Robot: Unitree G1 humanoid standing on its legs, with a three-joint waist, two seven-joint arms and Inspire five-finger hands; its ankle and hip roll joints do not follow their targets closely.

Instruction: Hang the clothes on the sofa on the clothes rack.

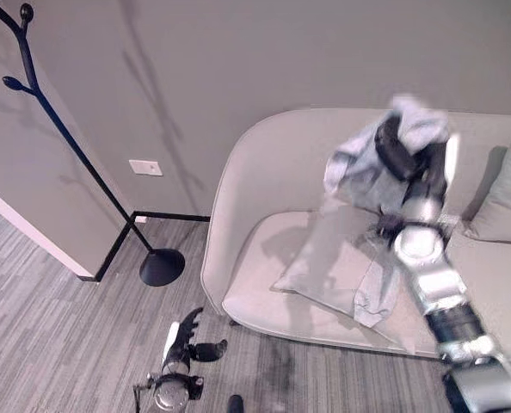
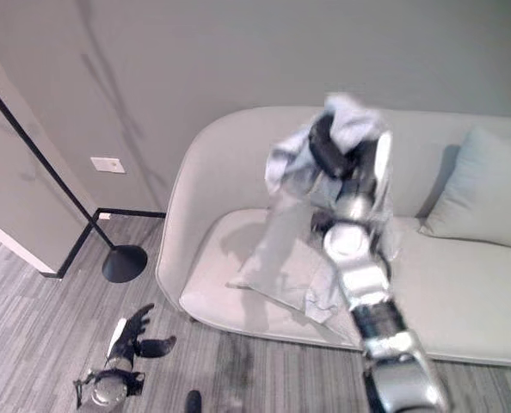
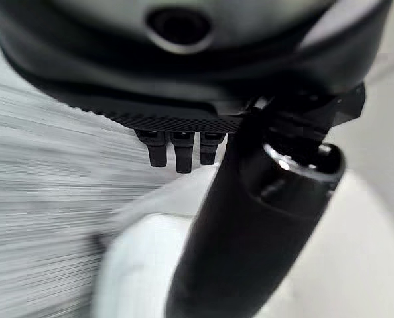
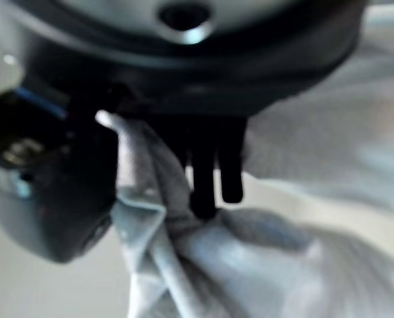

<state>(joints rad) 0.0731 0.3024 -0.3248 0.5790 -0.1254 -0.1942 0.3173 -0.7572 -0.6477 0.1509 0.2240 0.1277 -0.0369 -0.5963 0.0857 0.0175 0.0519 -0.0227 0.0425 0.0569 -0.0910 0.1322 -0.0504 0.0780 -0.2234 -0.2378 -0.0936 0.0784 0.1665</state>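
Observation:
A pale grey-blue garment (image 1: 359, 159) hangs lifted above the light sofa (image 1: 264, 301), its lower part still draped on the seat. My right hand (image 1: 397, 151) is raised in front of the backrest and shut on the cloth; in the right wrist view the fingers (image 4: 207, 179) curl into the bunched fabric (image 4: 250, 265). The black clothes rack (image 1: 62, 138) stands at the far left by the wall corner, its round base (image 1: 162, 267) on the floor. My left hand (image 1: 185, 340) hangs low over the floor before the sofa, fingers relaxed and holding nothing.
A grey cushion (image 1: 505, 194) leans at the sofa's right end. Grey wall with a white outlet plate (image 1: 144, 168) stands behind. Striped grey carpet (image 1: 58, 335) lies between the sofa and the rack.

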